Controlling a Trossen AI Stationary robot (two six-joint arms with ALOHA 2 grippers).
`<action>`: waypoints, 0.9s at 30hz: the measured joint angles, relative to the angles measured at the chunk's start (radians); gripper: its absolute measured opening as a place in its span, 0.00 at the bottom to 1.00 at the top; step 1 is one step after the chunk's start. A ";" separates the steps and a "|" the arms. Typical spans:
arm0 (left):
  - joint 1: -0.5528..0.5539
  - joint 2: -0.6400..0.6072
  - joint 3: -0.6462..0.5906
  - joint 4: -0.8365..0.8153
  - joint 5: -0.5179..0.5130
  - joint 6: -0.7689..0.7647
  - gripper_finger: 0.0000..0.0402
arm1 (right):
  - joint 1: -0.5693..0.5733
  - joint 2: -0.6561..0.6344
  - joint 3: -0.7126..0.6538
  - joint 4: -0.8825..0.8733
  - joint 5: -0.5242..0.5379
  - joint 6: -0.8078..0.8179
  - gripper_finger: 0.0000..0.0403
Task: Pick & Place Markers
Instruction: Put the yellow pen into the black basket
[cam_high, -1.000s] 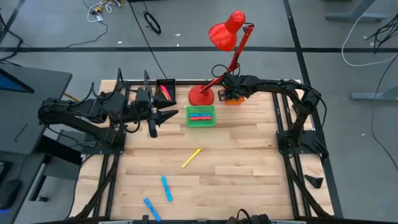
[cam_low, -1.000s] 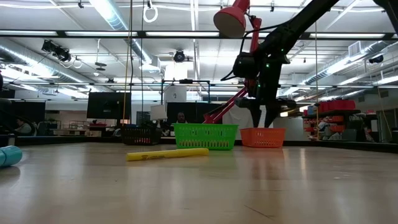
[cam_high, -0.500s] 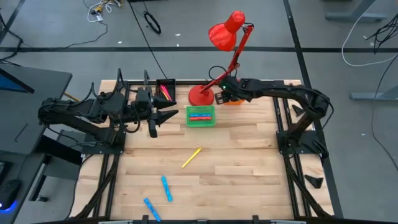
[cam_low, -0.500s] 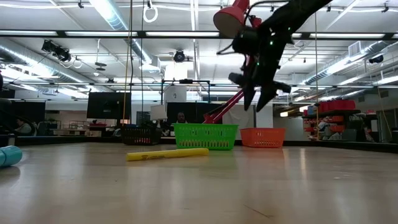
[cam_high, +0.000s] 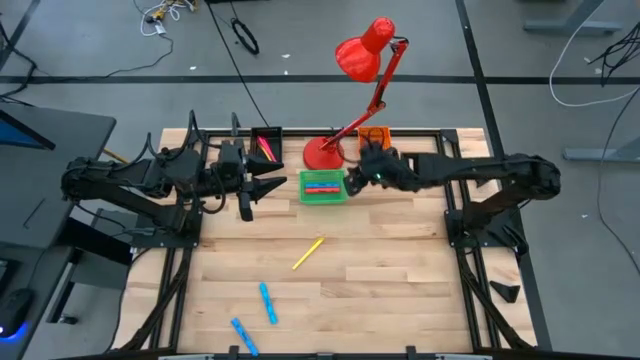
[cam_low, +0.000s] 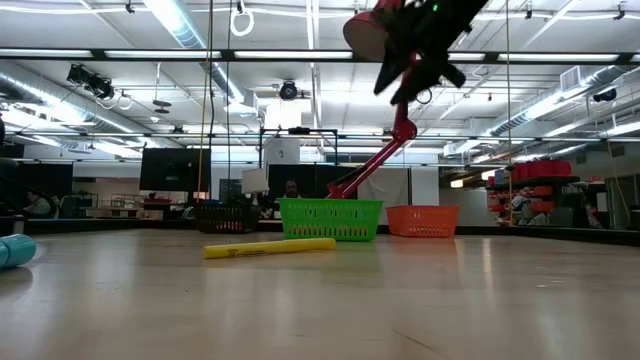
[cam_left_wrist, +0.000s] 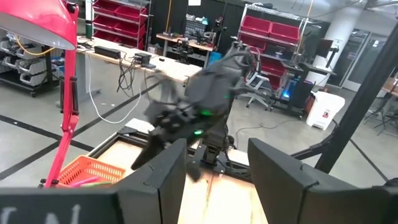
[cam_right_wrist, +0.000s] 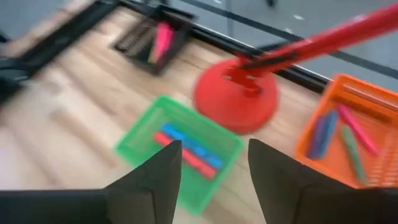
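Observation:
A yellow marker (cam_high: 308, 252) lies on the table's middle, and two blue markers (cam_high: 268, 302) (cam_high: 244, 335) lie near the front edge. Blue and red markers rest in the green bin (cam_high: 322, 186), a pink one in the black bin (cam_high: 265, 145), and several in the orange bin (cam_right_wrist: 348, 134). My right gripper (cam_high: 355, 180) hangs open and high, between the green bin (cam_right_wrist: 180, 149) and the orange bin (cam_high: 373, 137); nothing is between its fingers (cam_right_wrist: 211, 168). My left gripper (cam_high: 264, 187) waits open, left of the green bin, pointing level.
The red lamp's round base (cam_high: 323, 153) stands between the black and orange bins. Its arm slants up to the shade (cam_high: 360, 55) beyond the far edge. In the low view the shade (cam_low: 368, 32) is close beside my right gripper (cam_low: 415, 55). Bare wood lies at the right and front.
My right gripper has risen out of the orange bin. It has swung toward the table's near edge and a little left, ending high beside the green bin, and it has tipped as it went. The orange bin now shows uncovered. My left arm has kept still.

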 joint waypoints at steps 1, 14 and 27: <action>0.000 0.000 0.000 0.000 0.000 -0.007 0.44 | 0.027 -0.010 0.000 0.007 0.007 -0.002 0.46; 0.000 0.000 0.000 -0.001 0.000 -0.021 0.44 | 0.358 -0.036 -0.017 0.356 -0.093 -0.296 0.46; 0.000 0.000 0.000 -0.001 0.000 -0.021 0.44 | 0.452 -0.106 -0.219 0.615 -0.189 -0.405 0.46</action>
